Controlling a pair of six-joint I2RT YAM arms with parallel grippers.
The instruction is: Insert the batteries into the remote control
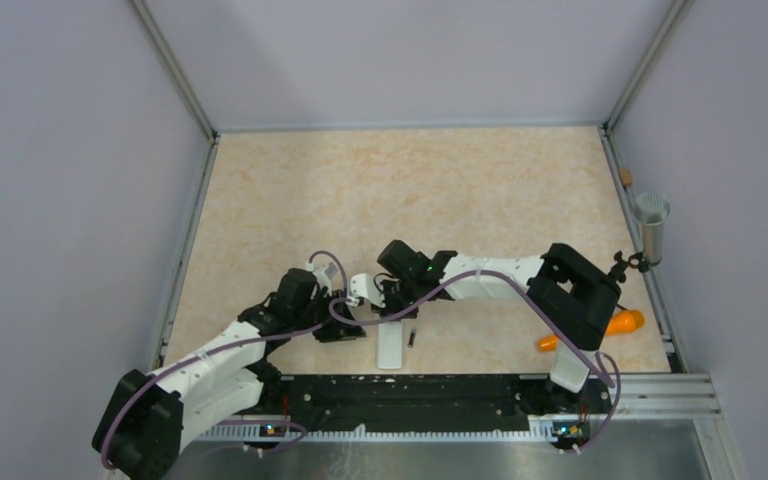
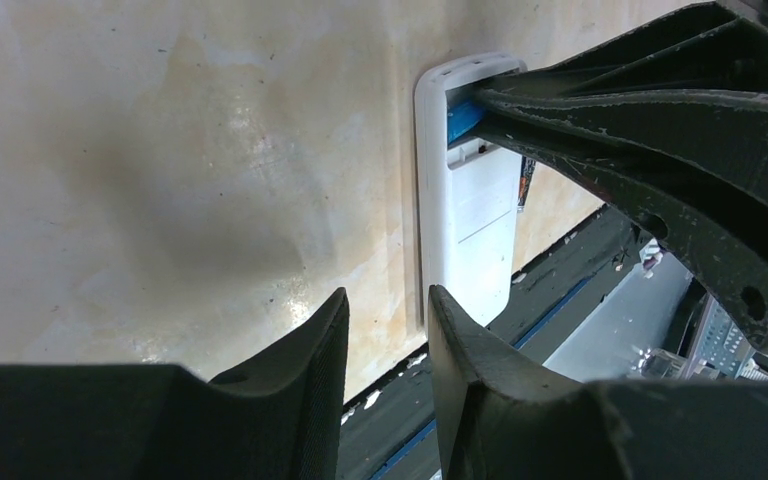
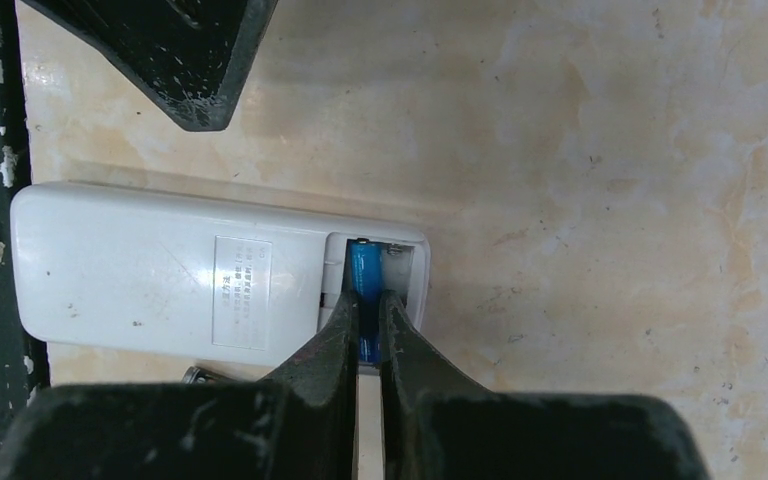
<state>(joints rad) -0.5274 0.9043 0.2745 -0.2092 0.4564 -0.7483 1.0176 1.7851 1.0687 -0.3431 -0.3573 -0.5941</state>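
The white remote control point(image 1: 391, 345) lies back up near the table's front edge, its battery bay open at the far end. A blue battery point(image 3: 364, 275) sits in that bay point(image 2: 463, 118). My right gripper point(image 3: 370, 300) is shut, its tips resting on top of the blue battery with only a sliver of gap between them. The dark battery point(image 1: 412, 338) lies on the table against the remote's right side point(image 3: 195, 375). My left gripper point(image 2: 388, 300) hovers open and empty just left of the remote point(image 2: 465, 230), nothing between its fingers.
An orange tapered object point(image 1: 600, 330) lies at the right by the right arm's elbow. A silver cylinder point(image 1: 650, 228) stands at the right wall. The black mounting rail point(image 1: 410, 390) runs just in front of the remote's near end.
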